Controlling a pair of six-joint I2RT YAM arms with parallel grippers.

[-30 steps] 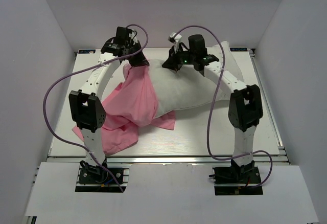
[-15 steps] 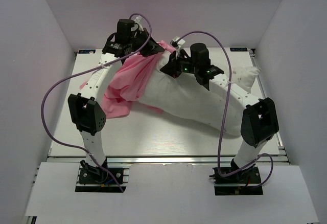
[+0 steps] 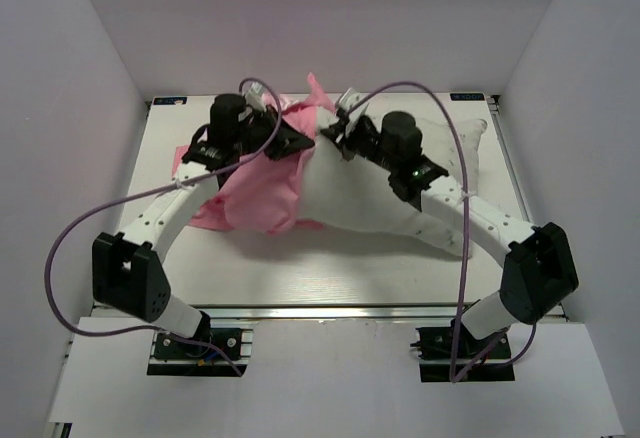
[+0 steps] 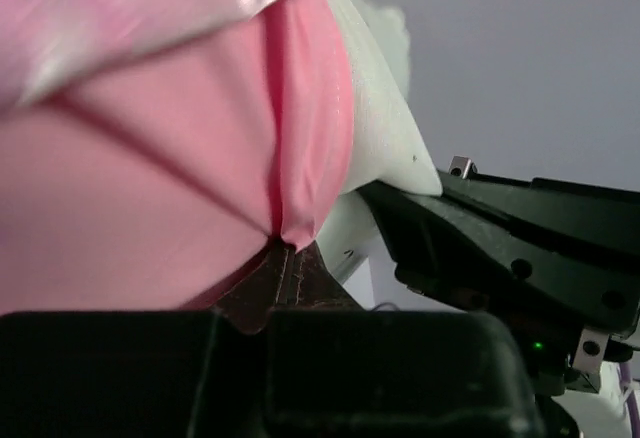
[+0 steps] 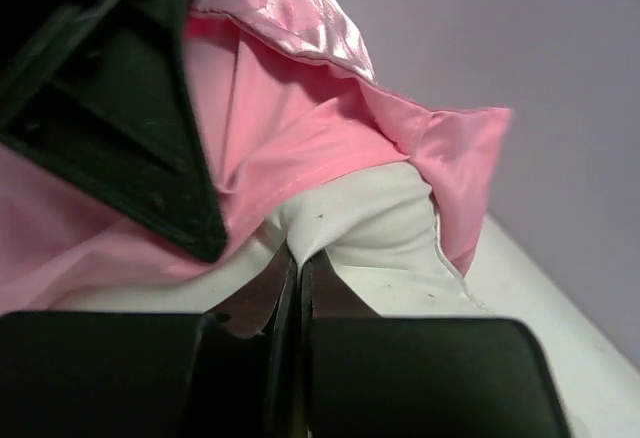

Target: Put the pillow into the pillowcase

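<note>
The white pillow [image 3: 400,173] lies across the middle and right of the table, its left end under the pink pillowcase [image 3: 262,186]. My left gripper [image 3: 292,136] is shut on a fold of the pillowcase [image 4: 300,158], held up at the back centre. My right gripper [image 3: 332,136] is shut on a pinch of the pillow [image 5: 370,228] right beside it; pink fabric [image 5: 300,118] drapes over that pillow end. The two grippers almost touch.
The white table [image 3: 330,278] has a metal front rail. White walls close in on the left, right and back. Purple cables loop over both arms.
Both arms have moved higher. The pillow and pillowcase were lifted higher, and the pink fabric now covers more of the pillow's left end.
</note>
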